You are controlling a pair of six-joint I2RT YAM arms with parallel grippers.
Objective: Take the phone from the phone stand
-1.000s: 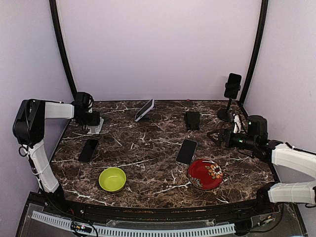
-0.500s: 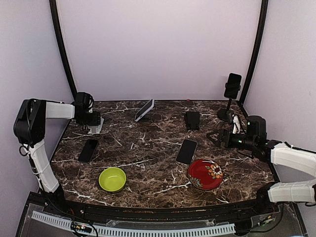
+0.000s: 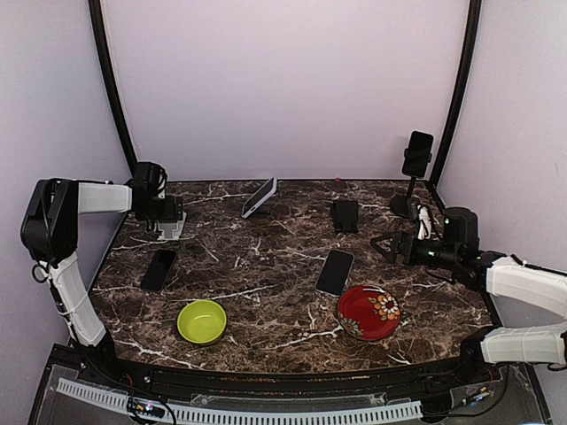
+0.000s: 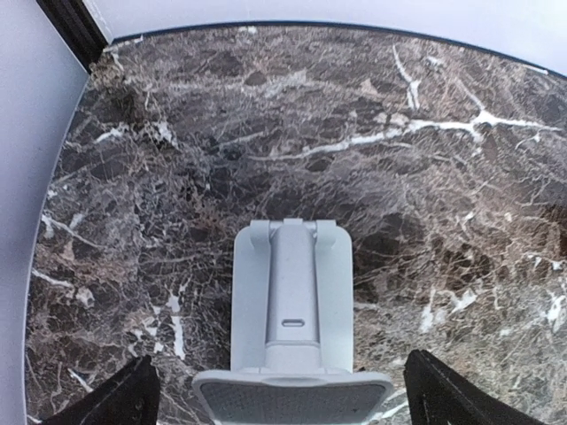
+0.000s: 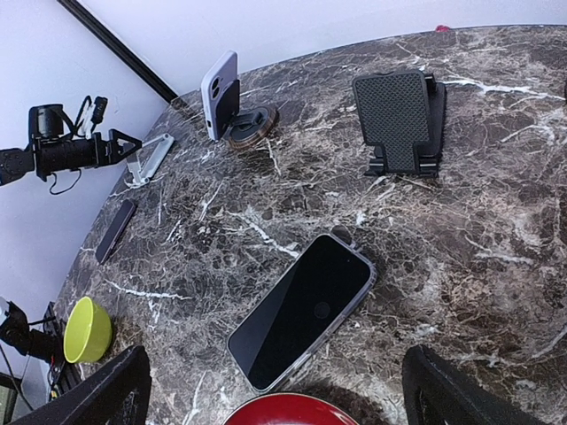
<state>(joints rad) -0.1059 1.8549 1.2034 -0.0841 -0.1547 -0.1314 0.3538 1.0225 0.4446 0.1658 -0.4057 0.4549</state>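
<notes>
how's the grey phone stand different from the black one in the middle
The grey stand is pale with a smooth central spine; the black stand is dark with a dotted backrest. The grey stand sits left rear, under the open left gripper; the black stand sits mid-rear, on its own. Both hold no phone.

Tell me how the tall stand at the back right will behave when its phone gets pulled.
The tall stand looks top-heavy: thin pole, small base, phone held high, so it probably tips easily. Its holder may grip the phone and drag the whole stand along.
</notes>
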